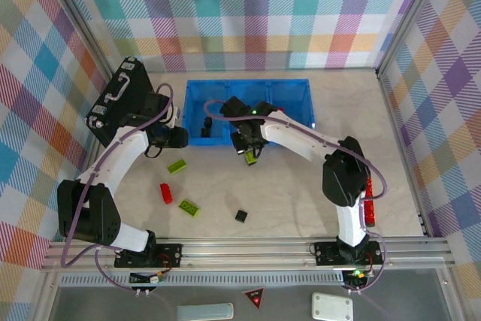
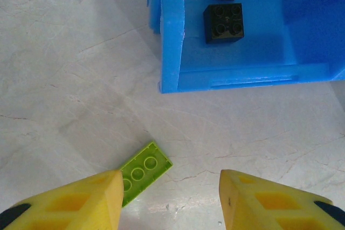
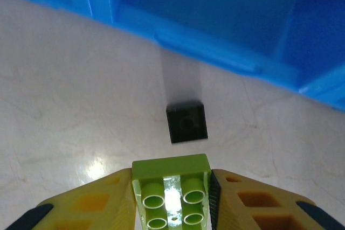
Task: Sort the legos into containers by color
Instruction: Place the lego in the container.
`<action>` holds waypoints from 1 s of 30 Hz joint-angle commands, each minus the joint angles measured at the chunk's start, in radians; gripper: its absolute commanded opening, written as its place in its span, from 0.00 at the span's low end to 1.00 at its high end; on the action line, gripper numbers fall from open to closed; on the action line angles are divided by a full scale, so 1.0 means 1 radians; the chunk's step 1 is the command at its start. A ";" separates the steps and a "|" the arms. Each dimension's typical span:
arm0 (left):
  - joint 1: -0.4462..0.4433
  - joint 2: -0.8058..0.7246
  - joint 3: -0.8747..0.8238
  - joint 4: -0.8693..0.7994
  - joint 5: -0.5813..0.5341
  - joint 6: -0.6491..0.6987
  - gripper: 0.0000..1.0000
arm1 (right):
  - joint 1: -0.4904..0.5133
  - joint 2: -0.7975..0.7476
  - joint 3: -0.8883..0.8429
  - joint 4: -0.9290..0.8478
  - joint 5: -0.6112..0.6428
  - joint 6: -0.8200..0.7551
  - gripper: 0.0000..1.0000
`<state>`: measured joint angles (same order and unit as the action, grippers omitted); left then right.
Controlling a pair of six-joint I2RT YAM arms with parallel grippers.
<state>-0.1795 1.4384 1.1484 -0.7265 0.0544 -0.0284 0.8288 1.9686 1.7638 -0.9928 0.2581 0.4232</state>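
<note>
My right gripper is shut on a lime-green lego, held above the table just in front of the blue tray. A small black cube lies on the table below it. In the top view this gripper hangs at the tray's front wall. My left gripper is open over the table, with a flat lime lego beside its left finger and nothing between the jaws. Two black legos sit in the tray's left compartment.
On the table lie a lime lego, a red lego, another lime lego and a black cube. A black briefcase stands at the back left, beside the left arm.
</note>
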 commanded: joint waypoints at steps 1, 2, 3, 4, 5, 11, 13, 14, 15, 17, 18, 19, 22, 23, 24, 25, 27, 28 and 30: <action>0.011 -0.021 -0.003 0.004 -0.001 0.018 0.50 | -0.030 0.044 0.076 -0.038 0.007 0.037 0.39; 0.011 -0.019 -0.003 0.003 -0.001 0.018 0.50 | -0.039 0.055 0.095 -0.038 0.006 0.047 0.39; 0.011 -0.019 -0.004 0.003 -0.002 0.019 0.50 | -0.050 0.070 0.114 -0.038 0.004 0.052 0.39; 0.011 -0.019 -0.001 0.002 -0.002 0.018 0.50 | -0.059 0.079 0.126 -0.037 0.007 0.058 0.39; 0.011 -0.019 -0.001 0.001 -0.006 0.019 0.50 | -0.068 0.092 0.142 -0.035 0.013 0.062 0.39; 0.011 -0.027 -0.001 -0.002 -0.011 0.019 0.50 | -0.124 0.184 0.253 -0.063 0.078 0.114 0.37; 0.011 -0.028 0.000 -0.002 -0.011 0.018 0.50 | -0.136 0.215 0.298 -0.075 0.112 0.133 0.37; 0.011 -0.028 0.001 -0.002 -0.011 0.018 0.50 | -0.141 0.232 0.321 -0.080 0.130 0.140 0.36; 0.011 -0.029 0.001 -0.003 -0.011 0.018 0.50 | -0.147 0.249 0.345 -0.085 0.145 0.148 0.37; 0.011 -0.029 0.002 -0.003 -0.010 0.018 0.51 | -0.153 0.281 0.387 -0.089 0.170 0.151 0.37; 0.010 -0.029 0.002 -0.003 -0.008 0.017 0.51 | -0.155 0.298 0.406 -0.086 0.181 0.153 0.37; 0.011 -0.030 0.002 -0.004 -0.007 0.018 0.51 | -0.158 0.315 0.428 -0.089 0.195 0.158 0.37; 0.010 -0.031 0.002 -0.003 -0.007 0.017 0.51 | -0.167 0.360 0.479 -0.094 0.219 0.179 0.36; 0.011 -0.032 0.002 -0.001 -0.006 0.016 0.51 | -0.170 0.371 0.491 -0.091 0.217 0.185 0.36; 0.011 -0.033 0.002 -0.001 -0.005 0.016 0.51 | -0.174 0.383 0.501 -0.088 0.218 0.189 0.36; 0.011 -0.033 0.002 -0.001 -0.004 0.015 0.51 | -0.175 0.395 0.513 -0.085 0.217 0.190 0.36; 0.011 -0.033 0.002 0.000 -0.002 0.015 0.51 | -0.178 0.414 0.528 -0.080 0.223 0.191 0.37; 0.010 -0.033 0.002 -0.001 -0.001 0.015 0.51 | -0.181 0.422 0.532 -0.078 0.224 0.191 0.37; 0.011 -0.031 0.001 -0.001 0.002 0.015 0.51 | -0.187 0.439 0.539 -0.079 0.226 0.202 0.37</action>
<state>-0.1795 1.4345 1.1484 -0.7269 0.0517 -0.0284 0.6544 2.3810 2.2684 -1.0512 0.4568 0.5949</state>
